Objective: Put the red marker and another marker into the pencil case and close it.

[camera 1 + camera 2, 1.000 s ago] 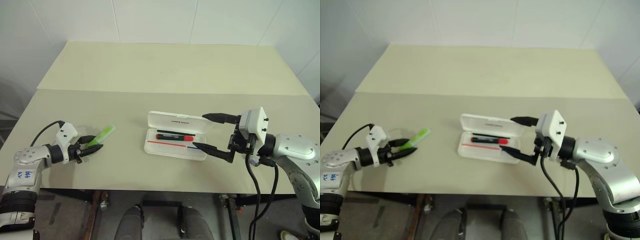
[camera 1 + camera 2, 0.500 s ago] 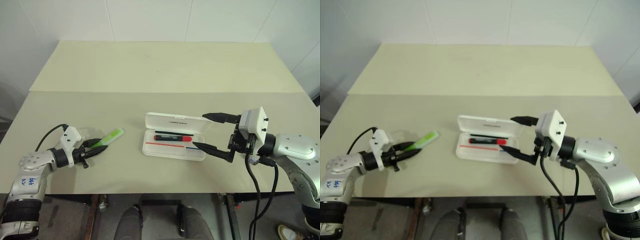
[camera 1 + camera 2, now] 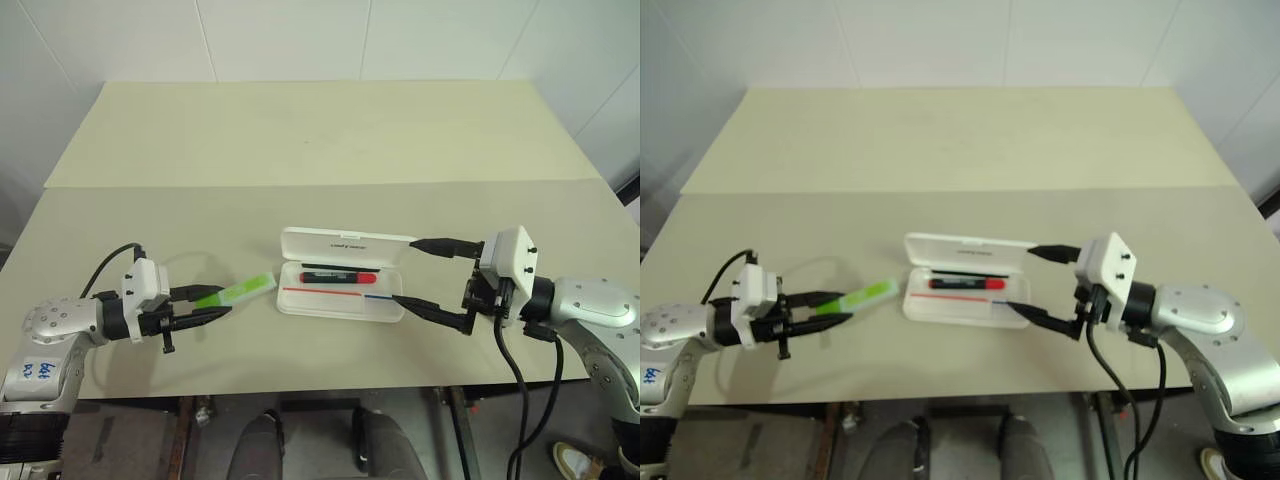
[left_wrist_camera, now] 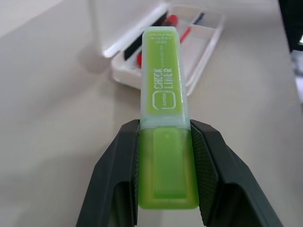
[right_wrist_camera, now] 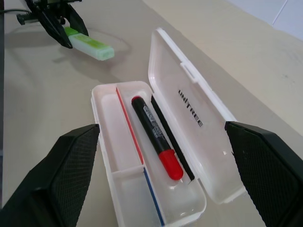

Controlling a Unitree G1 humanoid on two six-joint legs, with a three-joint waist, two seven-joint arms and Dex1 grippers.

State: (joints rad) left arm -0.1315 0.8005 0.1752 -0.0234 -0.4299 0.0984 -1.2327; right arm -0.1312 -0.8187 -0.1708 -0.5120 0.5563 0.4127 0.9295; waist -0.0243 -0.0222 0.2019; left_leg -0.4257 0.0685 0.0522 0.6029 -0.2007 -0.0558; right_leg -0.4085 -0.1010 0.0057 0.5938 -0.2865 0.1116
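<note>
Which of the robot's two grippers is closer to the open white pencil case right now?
The right. The right gripper stands open at the pencil case's end, one finger beside the lid, one by the tray. The left gripper, holding the green highlighter, sits off the opposite end.

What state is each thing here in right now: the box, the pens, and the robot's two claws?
pencil case: open, lid tilted back, lying on the table.
red marker: capped, lying inside the case.
green marker: clamped in the left claw, outside the case.
left claw: shut on the green marker.
right claw: wide open, empty, beside the case.
</note>
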